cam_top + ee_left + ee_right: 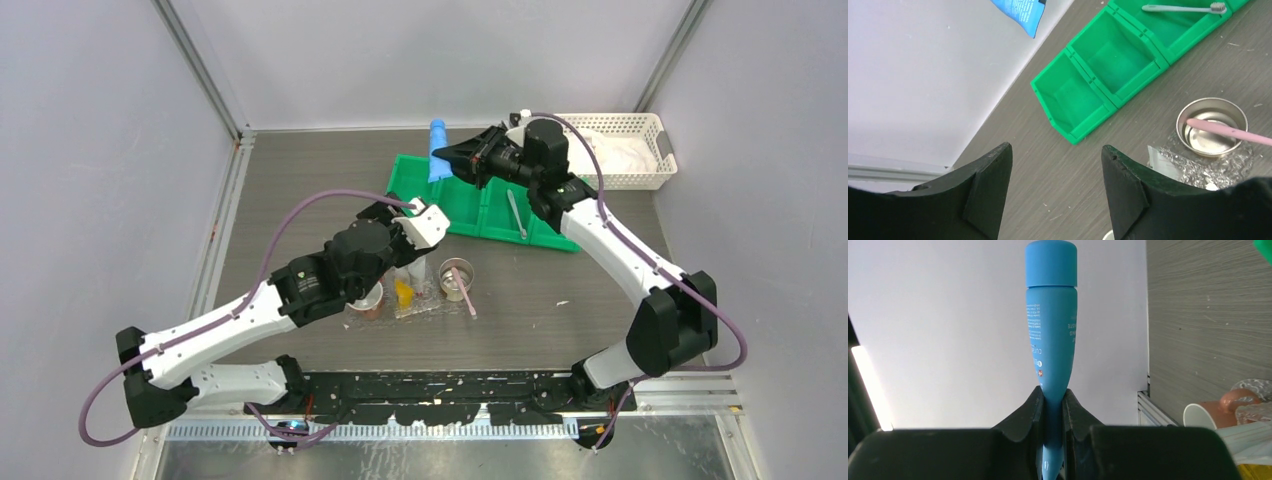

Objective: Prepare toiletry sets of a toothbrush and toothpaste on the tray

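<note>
My right gripper point(447, 156) point(1052, 394) is shut on the flat end of a blue toothpaste tube point(437, 150) point(1050, 330), held above the back left corner of the green bin point(470, 205). The tube's end also shows in the left wrist view point(1020, 12). A grey toothbrush point(516, 213) point(1180, 7) lies in the bin's third compartment from the left. The crinkly clear tray point(428, 305) point(1218, 170) holds a metal cup point(457, 275) point(1212, 125) with a pink toothbrush point(465, 295) point(1228, 131) and a yellow-orange tube point(403, 292). My left gripper point(385, 214) point(1055, 150) is open and empty, above the space between the tray and the bin.
A copper-coloured cup point(370, 300) point(1213, 415) sits at the tray's left edge. A white lattice basket point(625, 150) stands at the back right. The bin's two left compartments point(1098, 75) hold nothing. The left arm partly hides the tray's back.
</note>
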Robot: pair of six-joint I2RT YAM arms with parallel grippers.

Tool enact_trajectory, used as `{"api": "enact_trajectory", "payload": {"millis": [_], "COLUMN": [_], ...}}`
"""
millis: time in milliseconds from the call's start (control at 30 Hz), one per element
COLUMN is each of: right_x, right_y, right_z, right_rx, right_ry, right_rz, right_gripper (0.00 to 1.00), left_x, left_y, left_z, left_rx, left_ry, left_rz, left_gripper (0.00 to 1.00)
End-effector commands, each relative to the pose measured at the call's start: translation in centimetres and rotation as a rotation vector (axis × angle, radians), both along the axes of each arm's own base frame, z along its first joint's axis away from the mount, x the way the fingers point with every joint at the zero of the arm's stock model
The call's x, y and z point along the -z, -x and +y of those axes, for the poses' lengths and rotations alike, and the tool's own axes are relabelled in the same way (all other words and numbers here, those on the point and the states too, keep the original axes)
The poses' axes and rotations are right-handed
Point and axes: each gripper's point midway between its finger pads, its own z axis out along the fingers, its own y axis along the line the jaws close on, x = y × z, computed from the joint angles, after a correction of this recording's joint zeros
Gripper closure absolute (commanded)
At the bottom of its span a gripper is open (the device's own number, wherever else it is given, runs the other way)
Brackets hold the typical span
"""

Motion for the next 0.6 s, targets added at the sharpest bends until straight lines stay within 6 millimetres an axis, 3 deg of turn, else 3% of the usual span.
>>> {"api": "enact_trajectory", "payload": {"millis": [0,300,567], "right_x": [-3.7,-1.2,-0.3], "right_y": [3.3,5.3,6.6], "right_z": [0.2,1.7,2.8], "right_rx": [-0.065,-0.113,-0.147], "right_ry": [-0.057,0.021,0.037], "right_rz": [-0.089,-0.079,-0.08], "right_gripper": [0.99,0.99,0.99], "left_x": [-2.5,-3.9,-3.2], "left_y": [-0.6,0.3,-0.3], "left_z": [-0.5,-2.9,-3.3], "left_rx": [-0.042,-0.06,-0.102], "left_ry": [-0.001,-0.118,-0.167], "left_rz": [-0.133,-0.289,-0.318], "left_gripper": [0.33,0.33,0.33]}}
